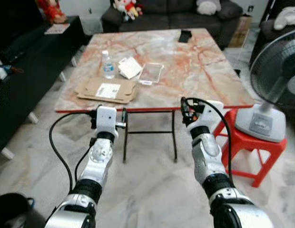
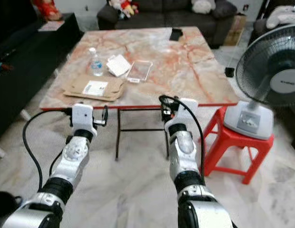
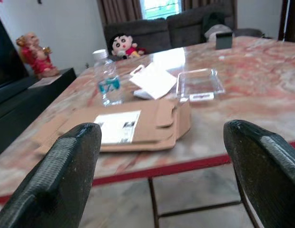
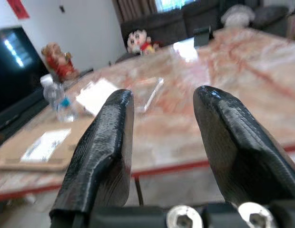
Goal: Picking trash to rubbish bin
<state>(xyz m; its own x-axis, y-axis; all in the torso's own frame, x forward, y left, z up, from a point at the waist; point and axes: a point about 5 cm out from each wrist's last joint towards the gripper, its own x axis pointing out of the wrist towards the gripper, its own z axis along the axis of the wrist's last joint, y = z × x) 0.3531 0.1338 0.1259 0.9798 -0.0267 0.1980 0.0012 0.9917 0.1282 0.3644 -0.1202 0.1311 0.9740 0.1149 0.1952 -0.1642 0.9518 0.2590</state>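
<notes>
Before the bench's near edge, the left end effector (image 3: 162,180) gapes wide and the right end effector (image 4: 162,156) is partly open; both are empty. On the bench (image 1: 204,71) lie one flattened carton (image 1: 108,90), one bottle (image 1: 108,65), one white packet (image 1: 130,67) and one clear tray (image 1: 151,73). The head views alone show one fan (image 1: 276,90) on a red stool (image 1: 254,145).

Flattened cardboard box (image 1: 108,90) lies at table's near edge; small bottle (image 1: 108,65) upright behind.

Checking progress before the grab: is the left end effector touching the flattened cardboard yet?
Apart. The left wrist view shows the cardboard lying on the table beyond the open left end effector, nothing between its fingers.
</notes>
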